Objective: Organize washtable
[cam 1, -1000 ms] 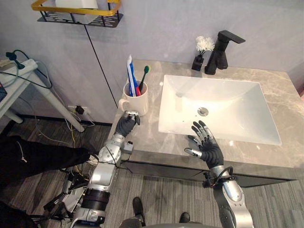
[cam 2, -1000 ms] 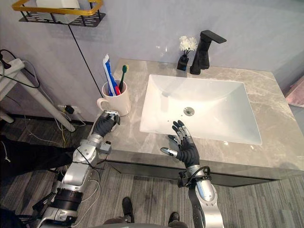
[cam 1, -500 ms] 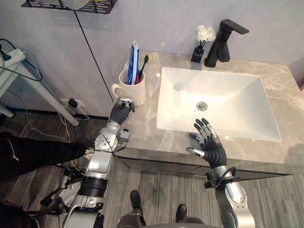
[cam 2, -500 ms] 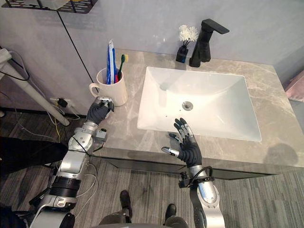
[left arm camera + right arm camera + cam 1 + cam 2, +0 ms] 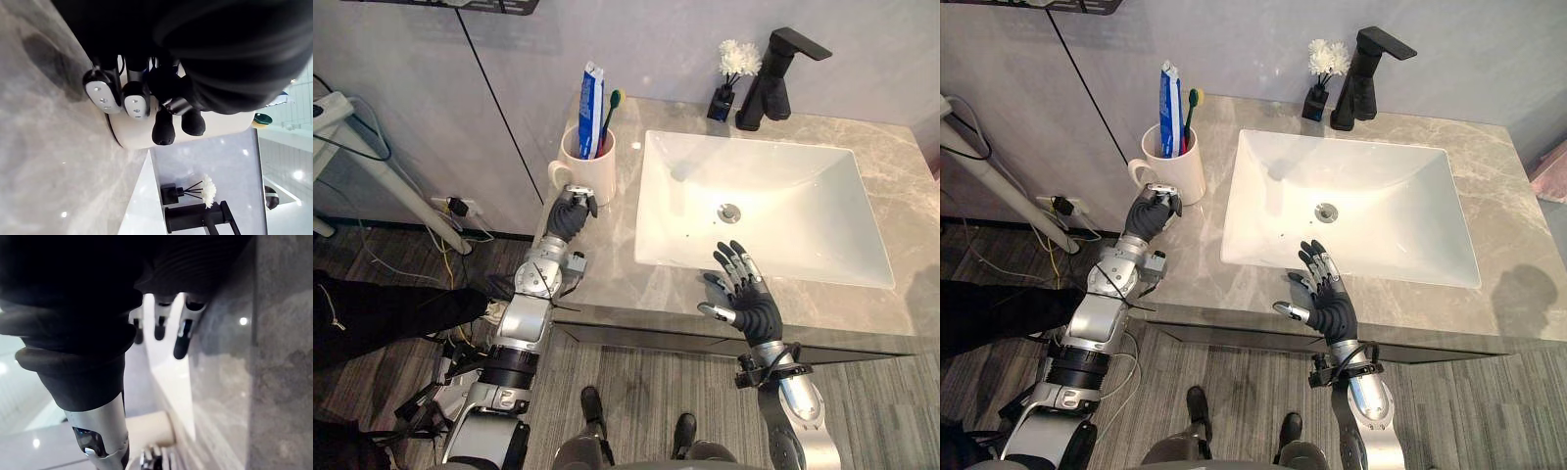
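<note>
Fingers [image 5: 134, 98] of the left hand [image 5: 570, 213] are curled into a fist with nothing inside it. Just past the knuckles stands a cream mug [image 5: 590, 171], its handle off to the outer side of them; whether they touch its lower wall cannot be told. A blue toothpaste tube [image 5: 588, 98] and a green toothbrush [image 5: 611, 103] stand upright in the mug. The right hand [image 5: 754, 311] hovers with fingers straight and spread over the grey counter [image 5: 607, 279]. Its fingertips point at the front rim of the white sink [image 5: 773, 196]. Far beyond them stand a black tap [image 5: 773, 78] and a small vase of white flowers [image 5: 729, 73].
</note>
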Tool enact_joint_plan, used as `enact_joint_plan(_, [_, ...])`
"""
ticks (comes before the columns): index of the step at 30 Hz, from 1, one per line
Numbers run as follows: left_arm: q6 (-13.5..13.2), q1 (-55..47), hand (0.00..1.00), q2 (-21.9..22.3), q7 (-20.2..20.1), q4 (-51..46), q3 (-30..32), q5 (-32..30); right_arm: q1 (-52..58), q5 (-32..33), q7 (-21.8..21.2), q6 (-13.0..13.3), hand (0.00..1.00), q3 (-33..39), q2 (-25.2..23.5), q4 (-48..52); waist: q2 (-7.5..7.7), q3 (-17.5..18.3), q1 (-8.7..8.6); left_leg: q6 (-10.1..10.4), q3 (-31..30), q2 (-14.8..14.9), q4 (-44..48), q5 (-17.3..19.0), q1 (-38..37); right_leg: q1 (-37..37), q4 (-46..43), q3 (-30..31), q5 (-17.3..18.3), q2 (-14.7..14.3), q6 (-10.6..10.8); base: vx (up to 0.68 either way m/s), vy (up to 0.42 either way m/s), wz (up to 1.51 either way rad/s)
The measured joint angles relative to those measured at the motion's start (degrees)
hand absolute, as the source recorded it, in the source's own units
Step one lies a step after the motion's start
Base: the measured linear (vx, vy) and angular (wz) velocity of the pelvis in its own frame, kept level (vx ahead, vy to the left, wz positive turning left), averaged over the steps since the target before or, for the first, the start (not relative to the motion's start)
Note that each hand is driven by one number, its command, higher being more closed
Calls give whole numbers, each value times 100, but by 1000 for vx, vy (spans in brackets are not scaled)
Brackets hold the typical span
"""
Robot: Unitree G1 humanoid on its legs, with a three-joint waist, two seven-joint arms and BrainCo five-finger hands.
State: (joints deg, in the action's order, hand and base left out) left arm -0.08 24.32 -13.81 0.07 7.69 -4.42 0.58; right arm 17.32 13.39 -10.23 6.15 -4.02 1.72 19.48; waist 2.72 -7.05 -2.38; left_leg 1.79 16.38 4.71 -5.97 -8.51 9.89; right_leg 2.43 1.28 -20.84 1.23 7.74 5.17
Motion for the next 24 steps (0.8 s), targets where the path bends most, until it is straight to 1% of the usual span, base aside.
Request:
enact_joint_plan(6, [27, 234, 100, -50, 4, 245, -28, 98, -2, 1, -3, 11, 0, -33, 12, 90, 16, -47, -19, -1, 94, 15, 0, 0, 57, 112, -5, 90, -31, 0, -8, -2, 14, -8])
enact_joint_plan(10, [33, 533, 100, -76, 33, 442, -117, 100, -3, 1, -1, 15, 0, -30, 146, 167, 24, -66, -13, -2, 114, 17, 1, -4, 124, 192, -3, 107, -62, -25, -42, -2, 5, -1])
enact_joint_plan(13, [30, 805, 100, -124, 116, 652, -179, 99, -7, 1, 5, 40, 0, -27, 147, 205, 63, -154, -12, -2, 122, 29, 1, -5, 129, 202, -1, 104, -80, -46, -67, -3, 6, -2])
enact_joint_plan(15, [29, 974, 100, -192, 144, 764, -191, 100, -7, 1, 7, 62, 0, -26, 150, 227, 88, -184, -20, -2, 134, 36, 0, -5, 159, 242, -3, 118, -88, -53, -75, -8, 8, -2])
enact_joint_plan(20, [27, 1440, 100, -446, 260, 1025, -224, 103, -7, 4, 11, 226, 0, -27, 198, 308, 132, -330, -21, -2, 207, 42, 0, -4, 221, 344, -3, 202, -132, -54, -73, -8, 23, -7])
enact_joint_plan(24, [28, 1718, 100, -562, 298, 1132, -224, 103, -7, 4, 11, 238, 0, -27, 205, 422, 168, -438, -46, -8, 242, 45, 1, -9, 251, 393, -2, 228, -151, -53, -71, 13, 21, -5])
